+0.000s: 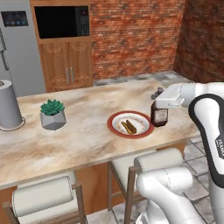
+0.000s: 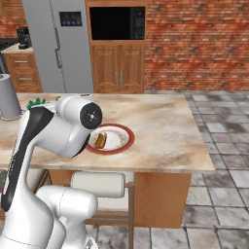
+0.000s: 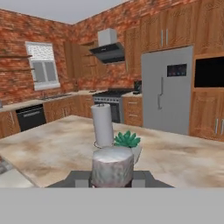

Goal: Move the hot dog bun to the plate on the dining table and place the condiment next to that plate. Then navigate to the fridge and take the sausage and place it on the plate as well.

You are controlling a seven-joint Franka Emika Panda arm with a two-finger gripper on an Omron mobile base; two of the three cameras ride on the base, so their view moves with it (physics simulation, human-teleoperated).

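Left base view: jaws grasp the condiment (image 1: 159, 114), apparently resting on the marbled dining table (image 1: 83, 135) beside the plate (image 1: 130, 124), brick walls (image 1: 135, 35) behind.

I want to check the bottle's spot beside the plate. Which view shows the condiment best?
The left base view: the condiment stands upright on the dining table, right of the plate, with the gripper shut on its neck. The hand view shows just its pale cap up close.

Arm shell (image 1: 164, 186): we note glossy white, rounded segments.
Joints (image 2: 91, 115): we see dark round caps.
Link trim (image 1: 214, 131): black band edging the white casing.
Hand (image 1: 170, 97): pale grey, boxy.
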